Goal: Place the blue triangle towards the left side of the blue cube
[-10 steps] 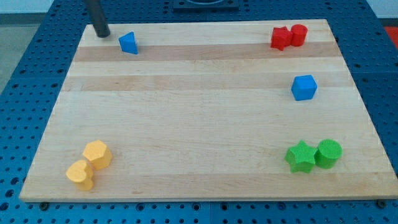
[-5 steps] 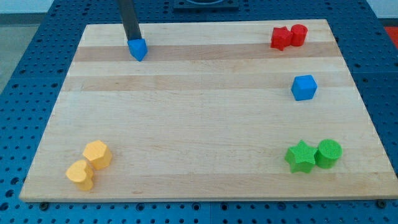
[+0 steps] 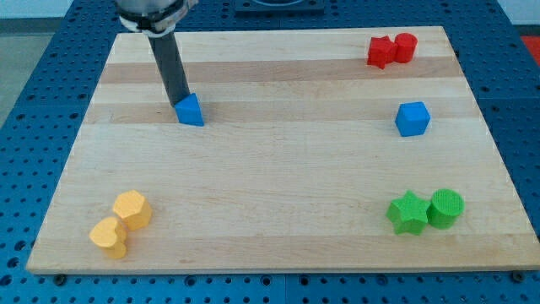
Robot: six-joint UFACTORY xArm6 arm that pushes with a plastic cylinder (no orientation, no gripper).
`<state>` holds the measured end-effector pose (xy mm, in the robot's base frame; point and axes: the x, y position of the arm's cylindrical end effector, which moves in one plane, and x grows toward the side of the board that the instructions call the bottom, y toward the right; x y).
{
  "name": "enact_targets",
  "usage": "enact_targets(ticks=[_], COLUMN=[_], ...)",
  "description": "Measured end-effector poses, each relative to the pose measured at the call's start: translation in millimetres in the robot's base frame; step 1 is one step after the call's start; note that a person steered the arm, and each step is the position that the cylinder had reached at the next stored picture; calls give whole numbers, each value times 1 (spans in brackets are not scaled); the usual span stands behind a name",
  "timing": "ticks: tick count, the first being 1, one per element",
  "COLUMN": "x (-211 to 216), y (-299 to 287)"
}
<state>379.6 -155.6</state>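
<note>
The blue triangle (image 3: 191, 111) lies on the wooden board in the upper left part of the view. My tip (image 3: 180, 100) touches it from its upper left side, the dark rod rising toward the view's top. The blue cube (image 3: 413, 118) sits far to the view's right, at about the same height as the triangle.
A red star (image 3: 380, 51) and a red cylinder (image 3: 406, 47) sit at the top right. A green star (image 3: 407, 212) and a green cylinder (image 3: 445, 209) sit at the bottom right. A yellow hexagon (image 3: 132, 209) and a yellow heart (image 3: 109, 237) sit at the bottom left.
My tip came from the board's top left corner onto the blue triangle and has pushed it down the view and slightly right. The other blocks have not moved.
</note>
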Motion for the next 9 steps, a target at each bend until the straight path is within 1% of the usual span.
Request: enact_targets(ticks=[2, 3, 4, 5, 6, 8, 9], x=[54, 72, 65, 51, 51, 49, 40], y=[0, 0, -26, -41, -38, 20, 47])
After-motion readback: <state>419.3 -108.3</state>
